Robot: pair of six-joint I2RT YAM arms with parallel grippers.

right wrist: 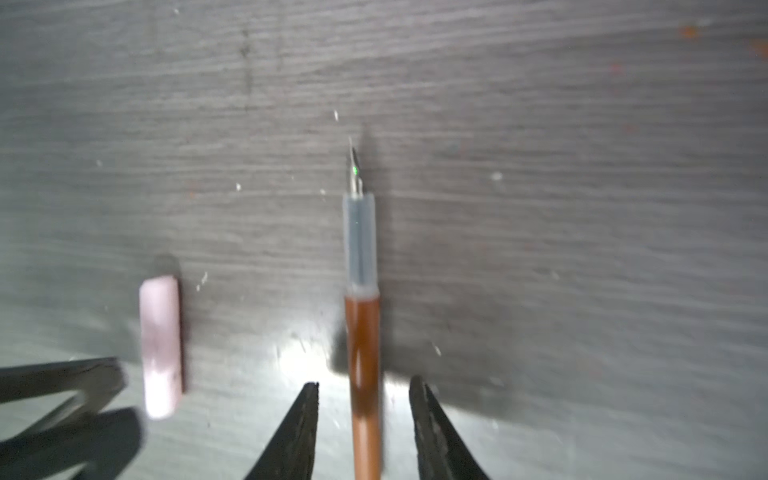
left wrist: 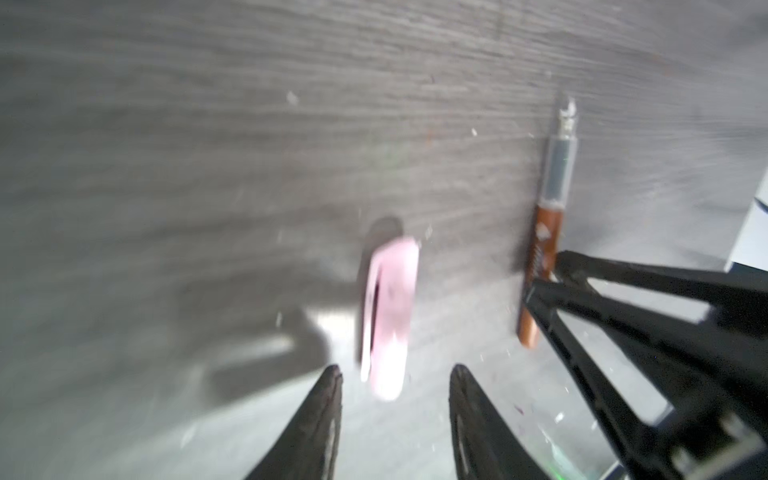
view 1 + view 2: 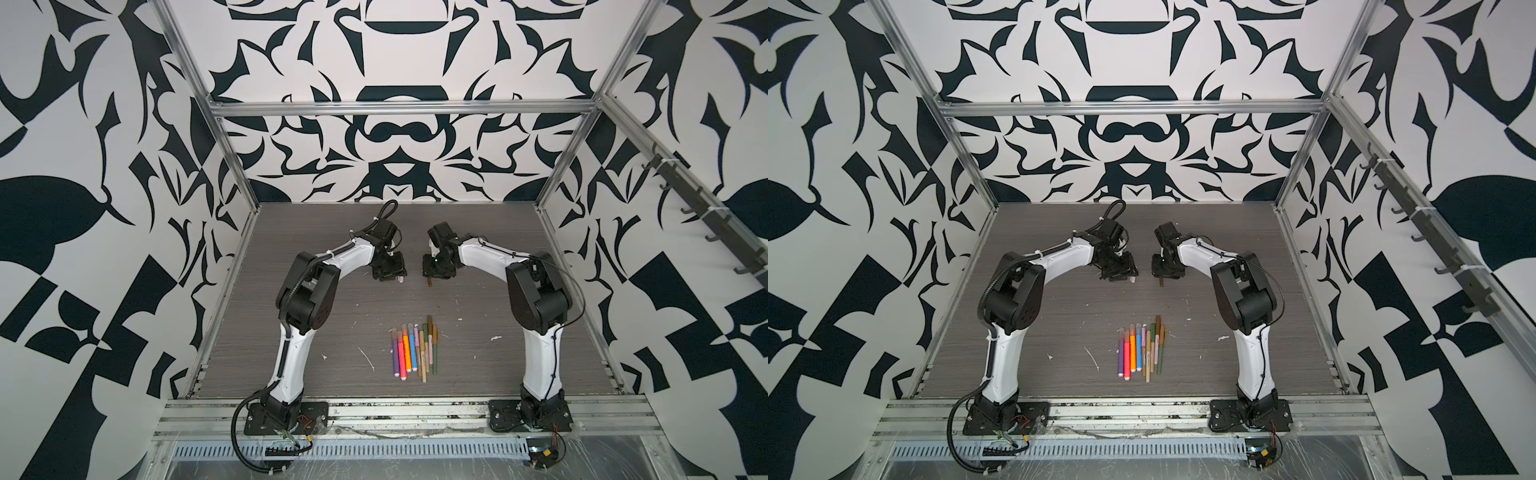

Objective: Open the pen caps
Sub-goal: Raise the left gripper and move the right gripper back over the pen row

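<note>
Left gripper is partway open with nothing in it, and the pink cap is loose just off its fingertips. Right gripper is partway open too, straddling the uncapped brown pen with gaps both sides. Only the top views catch the row of other pens, well apart near the front.

We are seeing the pink cap all smeared. The brown pen is running off the edge in the right wrist view. In both top views the right gripper is hiding most of it.
</note>
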